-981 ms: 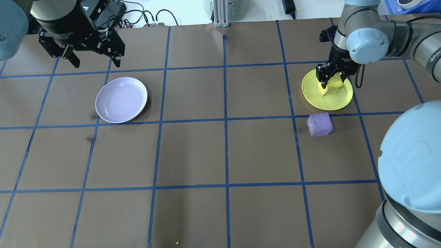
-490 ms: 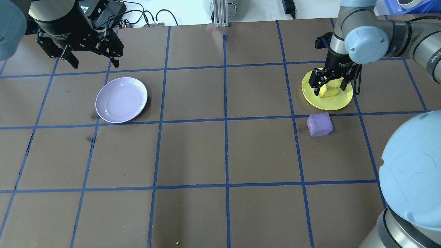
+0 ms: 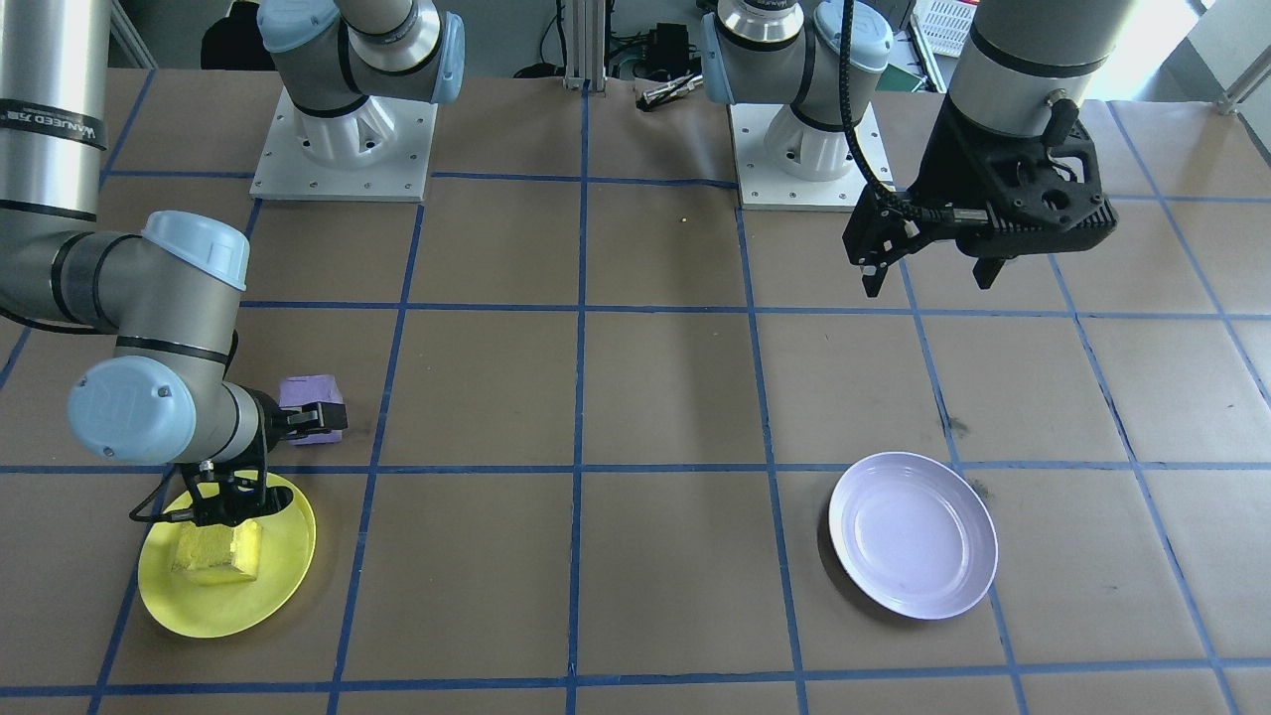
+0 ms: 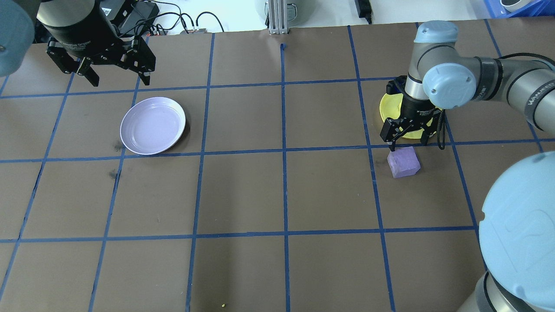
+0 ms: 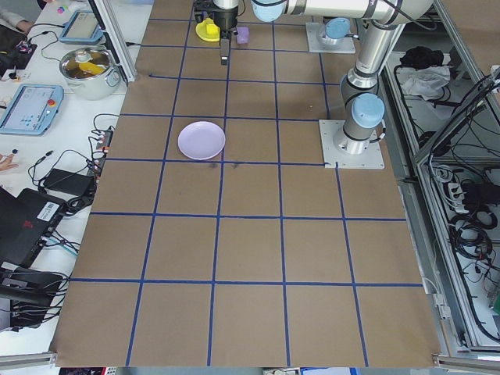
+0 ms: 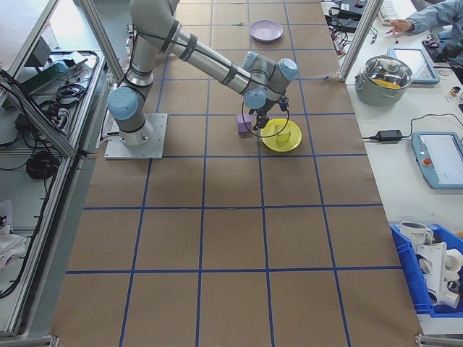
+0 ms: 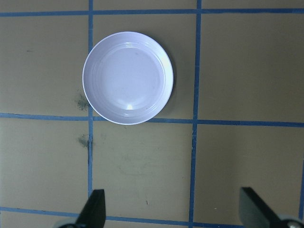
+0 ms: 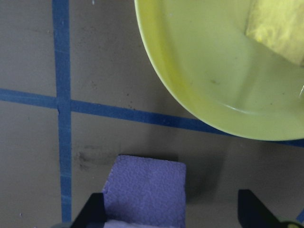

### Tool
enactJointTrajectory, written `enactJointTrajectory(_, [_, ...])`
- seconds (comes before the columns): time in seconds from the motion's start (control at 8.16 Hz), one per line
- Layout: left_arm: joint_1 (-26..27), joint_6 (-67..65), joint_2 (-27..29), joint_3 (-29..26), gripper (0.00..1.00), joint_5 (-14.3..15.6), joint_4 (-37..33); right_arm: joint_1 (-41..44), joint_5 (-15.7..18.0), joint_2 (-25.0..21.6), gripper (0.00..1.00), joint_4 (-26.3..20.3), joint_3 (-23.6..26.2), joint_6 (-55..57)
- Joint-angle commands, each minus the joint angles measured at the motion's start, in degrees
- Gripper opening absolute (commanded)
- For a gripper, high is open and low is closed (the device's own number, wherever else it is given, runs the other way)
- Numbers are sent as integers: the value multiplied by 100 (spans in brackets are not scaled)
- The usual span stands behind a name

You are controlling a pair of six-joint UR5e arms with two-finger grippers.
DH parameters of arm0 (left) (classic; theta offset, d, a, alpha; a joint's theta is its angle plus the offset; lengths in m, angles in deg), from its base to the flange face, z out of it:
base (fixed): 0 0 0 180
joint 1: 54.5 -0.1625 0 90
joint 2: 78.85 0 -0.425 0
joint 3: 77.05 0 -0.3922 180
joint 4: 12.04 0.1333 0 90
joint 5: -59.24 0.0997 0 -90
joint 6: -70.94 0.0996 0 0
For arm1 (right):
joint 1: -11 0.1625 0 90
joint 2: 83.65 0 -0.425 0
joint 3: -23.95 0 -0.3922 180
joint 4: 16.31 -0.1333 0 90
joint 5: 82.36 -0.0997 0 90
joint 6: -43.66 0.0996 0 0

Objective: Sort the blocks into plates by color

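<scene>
Item: purple block [image 4: 403,162] — rough, foam-like cube, likely light and squashy, best pinched across two opposite flat sides; it lies on the table just beside the yellow plate [image 4: 387,108], at its 6 o'clock in the overhead view. Right gripper [image 4: 406,135] — wrist vertical, jaws spread and empty, poised over the plate's near rim just short of the block; the yellow block [image 3: 216,548] sits in the plate. Left gripper [image 4: 116,76] — jaws apart, empty, hovering at 11 o'clock of the lavender plate [image 4: 152,125].

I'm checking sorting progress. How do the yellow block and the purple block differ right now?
The yellow block lies in the yellow plate; the purple block sits on the bare table, outside any plate. The open right gripper hovers by the purple block, clear of the yellow one. The lavender plate is empty. Both are small, rough cubes, ungripped.
</scene>
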Motion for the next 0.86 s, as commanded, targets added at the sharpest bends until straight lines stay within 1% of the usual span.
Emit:
enactJointTrajectory(0.0, [0, 2, -1, 1, 100, 2, 0, 8, 3, -108, 100, 0, 80, 7])
enactJointTrajectory(0.25, [0, 2, -1, 1, 100, -7, 0, -1, 21, -134, 100, 17, -113, 24])
enactJointTrajectory(0.37, [0, 2, -1, 1, 100, -7, 0, 25, -23, -134, 100, -113, -53, 85])
enactJointTrajectory(0.74, [-8, 2, -1, 10, 100, 2, 0, 43, 82, -126, 100, -88, 394, 34])
